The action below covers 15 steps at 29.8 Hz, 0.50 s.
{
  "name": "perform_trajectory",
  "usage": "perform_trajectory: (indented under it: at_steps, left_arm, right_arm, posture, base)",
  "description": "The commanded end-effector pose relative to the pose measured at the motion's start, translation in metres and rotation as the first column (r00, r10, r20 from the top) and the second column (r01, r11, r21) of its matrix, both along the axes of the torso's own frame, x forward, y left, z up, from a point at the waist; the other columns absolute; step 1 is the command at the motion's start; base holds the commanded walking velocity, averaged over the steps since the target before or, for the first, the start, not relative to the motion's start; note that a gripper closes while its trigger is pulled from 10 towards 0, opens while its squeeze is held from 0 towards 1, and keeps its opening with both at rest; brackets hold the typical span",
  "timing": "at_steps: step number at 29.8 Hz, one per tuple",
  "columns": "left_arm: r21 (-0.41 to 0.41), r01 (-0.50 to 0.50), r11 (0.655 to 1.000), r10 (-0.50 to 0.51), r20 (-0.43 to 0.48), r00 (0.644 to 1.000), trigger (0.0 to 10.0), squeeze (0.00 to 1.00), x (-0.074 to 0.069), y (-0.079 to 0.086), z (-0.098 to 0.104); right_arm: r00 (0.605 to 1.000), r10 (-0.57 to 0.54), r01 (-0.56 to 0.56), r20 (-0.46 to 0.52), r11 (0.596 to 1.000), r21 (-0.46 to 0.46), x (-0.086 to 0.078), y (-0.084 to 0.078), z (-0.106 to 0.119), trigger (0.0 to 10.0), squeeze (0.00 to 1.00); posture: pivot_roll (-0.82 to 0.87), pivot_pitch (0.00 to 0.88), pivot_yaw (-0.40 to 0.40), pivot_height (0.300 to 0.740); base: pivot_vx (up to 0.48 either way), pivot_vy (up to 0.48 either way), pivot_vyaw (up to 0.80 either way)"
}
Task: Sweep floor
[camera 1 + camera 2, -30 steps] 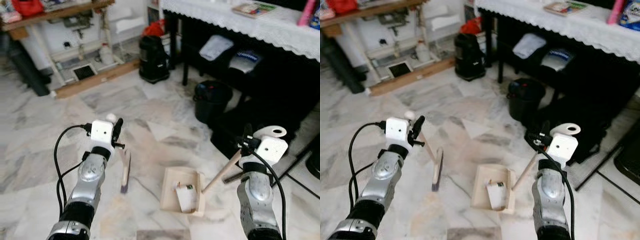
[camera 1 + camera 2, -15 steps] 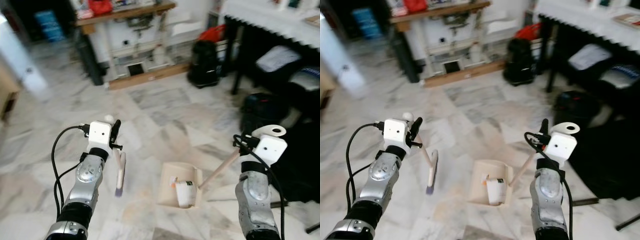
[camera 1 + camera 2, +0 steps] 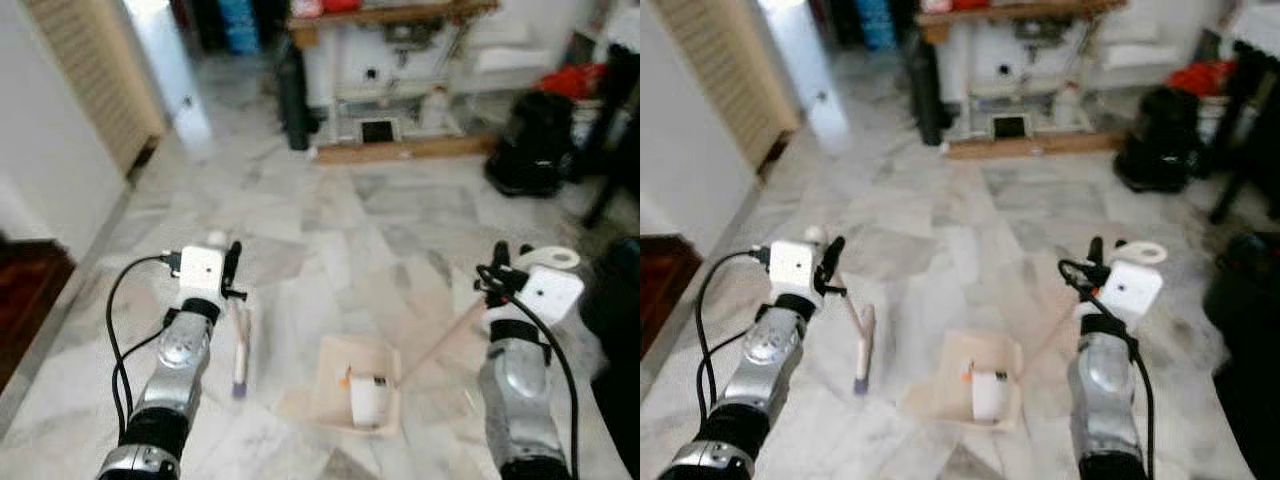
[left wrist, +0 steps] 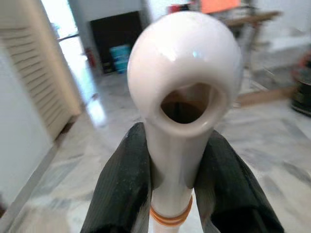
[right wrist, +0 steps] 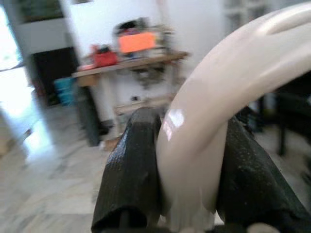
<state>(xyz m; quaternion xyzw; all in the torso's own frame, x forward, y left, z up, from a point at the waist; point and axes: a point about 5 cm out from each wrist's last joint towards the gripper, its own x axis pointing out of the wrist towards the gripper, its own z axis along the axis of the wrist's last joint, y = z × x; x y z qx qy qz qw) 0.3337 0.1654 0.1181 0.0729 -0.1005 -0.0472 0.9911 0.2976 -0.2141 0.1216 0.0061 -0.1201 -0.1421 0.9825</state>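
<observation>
Floor (image 3: 330, 220) of pale veined marble, spreading through the middle of the frame and lying open toward the upper centre. Bounded at far left by a white wall and a dark wooden step (image 3: 25, 300) in the lower left corner; louvred door (image 3: 95, 70) standing at upper left.

One broom (image 3: 240, 345), hanging head-down at lower left of centre, bristles just touching or just above the floor, cannot tell which. Left gripper (image 3: 232, 270) clamping its pale handle; in the left wrist view both black fingers (image 4: 121, 179) pressing either side of the white handle end (image 4: 184, 73), jaws closed on it.

One dustpan (image 3: 345, 385) resting flat on the floor at lower centre, holding one white piece of litter (image 3: 368, 398). Long handle rising diagonally to the right gripper (image 3: 500, 275) at right; in the right wrist view jaws closed around the curved white handle top (image 5: 218, 111).

One wooden table (image 3: 400, 15) carrying clutter, standing along the top edge. One black bag (image 3: 535, 145) sitting at upper right, one dark upright cylinder (image 3: 293, 95) beside the table leg.
</observation>
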Motion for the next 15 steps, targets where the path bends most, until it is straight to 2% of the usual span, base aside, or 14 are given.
perform_trajectory:
  at_steps: [1,7,15]
  left_arm:
    - [0.01,-0.041,0.999,0.041,0.036,0.999,10.0,0.0,-0.0015,0.0085,0.005]
    - [-0.011,-0.044,0.999,0.044,0.035,0.998,10.0,0.0,-0.0026,0.0021,0.0034]
    - [-0.016,-0.044,0.999,0.045,0.04,0.998,10.0,0.0,-0.0016,0.0018,0.0057]
  right_arm:
    - [0.997,0.032,-0.031,0.07,0.999,-0.01,0.0052,0.0076,0.0185,10.0,0.0]
    - [0.997,0.031,-0.029,0.066,0.999,-0.017,0.0069,0.0049,0.0206,10.0,0.0]
    - [0.998,0.04,-0.039,0.056,0.999,-0.018,0.0077,0.0077,0.0196,10.0,0.0]
  posture:
    - [-0.13,0.0,0.006,0.74]
    - [-0.12,0.0,-0.002,0.74]
    - [-0.13,0.0,0.007,0.74]
  base:
    - [0.0,0.0,0.8]
    - [0.0,0.0,0.8]
    - [0.0,0.0,0.8]
